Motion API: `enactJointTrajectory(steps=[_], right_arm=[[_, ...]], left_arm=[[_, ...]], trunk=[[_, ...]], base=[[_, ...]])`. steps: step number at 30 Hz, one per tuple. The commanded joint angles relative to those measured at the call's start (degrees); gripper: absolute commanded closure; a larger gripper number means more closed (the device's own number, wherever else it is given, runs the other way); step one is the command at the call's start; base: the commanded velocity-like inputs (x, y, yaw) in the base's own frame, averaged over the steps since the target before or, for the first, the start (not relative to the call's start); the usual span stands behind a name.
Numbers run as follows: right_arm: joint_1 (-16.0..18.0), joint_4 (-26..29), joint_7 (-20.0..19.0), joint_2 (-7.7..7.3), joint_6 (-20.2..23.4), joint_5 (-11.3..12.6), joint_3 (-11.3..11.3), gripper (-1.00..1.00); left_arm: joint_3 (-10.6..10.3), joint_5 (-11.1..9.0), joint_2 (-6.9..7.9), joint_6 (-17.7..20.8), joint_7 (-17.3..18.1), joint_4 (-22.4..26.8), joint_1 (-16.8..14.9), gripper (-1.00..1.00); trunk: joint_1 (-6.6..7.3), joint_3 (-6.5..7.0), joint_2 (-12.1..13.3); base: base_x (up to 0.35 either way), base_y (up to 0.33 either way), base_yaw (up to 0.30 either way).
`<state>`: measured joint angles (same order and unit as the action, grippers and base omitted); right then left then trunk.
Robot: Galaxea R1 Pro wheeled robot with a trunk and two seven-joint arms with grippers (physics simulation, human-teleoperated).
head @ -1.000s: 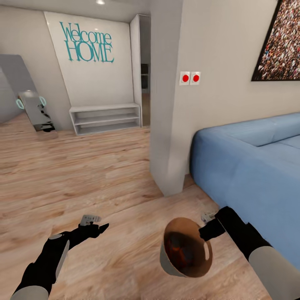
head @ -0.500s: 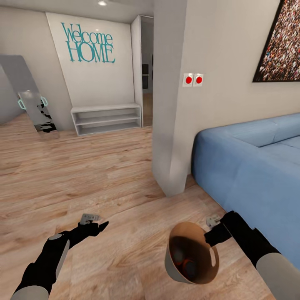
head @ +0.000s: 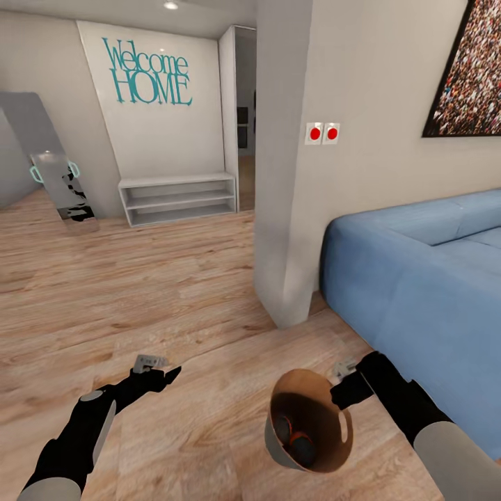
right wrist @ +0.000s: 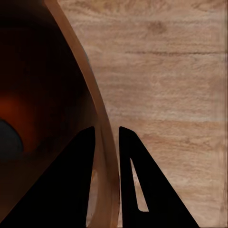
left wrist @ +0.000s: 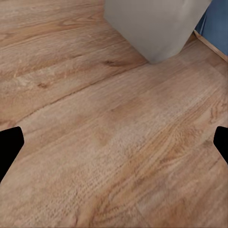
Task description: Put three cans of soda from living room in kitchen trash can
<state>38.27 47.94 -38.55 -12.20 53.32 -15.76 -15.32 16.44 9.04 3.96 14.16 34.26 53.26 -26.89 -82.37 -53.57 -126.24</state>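
- Carrying the tash can (head: 309, 431) by its rim, the right tool (head: 346, 391) has its two fingers clamped narrow on the copper wall; the right wrist view shows one finger (right wrist: 83, 180) inside the can and the other outside, with the rim (right wrist: 108, 156) pinched between them.
- At least two cans of soda (head: 296, 440) lie in the bottom of the can, both orange-red with dark ends; a third I cannot make out in the shadow.
- The can hangs off the floor (head: 174, 292), mouth tilted toward the head camera, its long axis leaning away from upright; the grip sits on the rim's far right side, just beside the slot handle (head: 344, 430).
- The left tool (head: 161, 379) is held out low and well apart from the can, carrying nothing; its fingertips (left wrist: 10, 147) stand wide at the edges of the left wrist view over bare boards.
- The blue sofa (head: 417, 278) is close on the right and the white pillar (head: 285, 209) stands straight ahead, so this is the living room side.
- My judgement: what matters is the opening left of the pillar, toward the hall with the white shelf (head: 177, 198); the load rides on the sofa side, so steering left should keep it clear of both.
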Motion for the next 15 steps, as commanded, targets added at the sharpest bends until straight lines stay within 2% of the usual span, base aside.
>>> enactJointTrajectory(steps=[1,11,15], right_arm=[[0.03,0.06,-0.30,0.09,0.92,2.76,0.03,1.00],[-0.03,0.13,-0.22,0.47,1.00,2.78,-0.36,1.00],[-0.03,0.13,-0.21,0.50,1.06,2.83,-0.40,1.00]], left_arm=[[0.00,0.00,0.00,-0.10,-0.02,-0.06,0.00,-1.00],[0.14,0.25,0.00,-2.30,-0.15,-0.50,0.06,-1.00],[0.10,0.36,-0.06,-2.36,-0.16,-0.53,0.08,-1.00]], trunk=[[0.01,0.01,0.00],[0.01,0.01,0.00],[-0.87,-0.71,-1.61]], base=[[0.000,0.000,0.000],[0.000,0.000,0.000],[0.000,0.000,0.000]])
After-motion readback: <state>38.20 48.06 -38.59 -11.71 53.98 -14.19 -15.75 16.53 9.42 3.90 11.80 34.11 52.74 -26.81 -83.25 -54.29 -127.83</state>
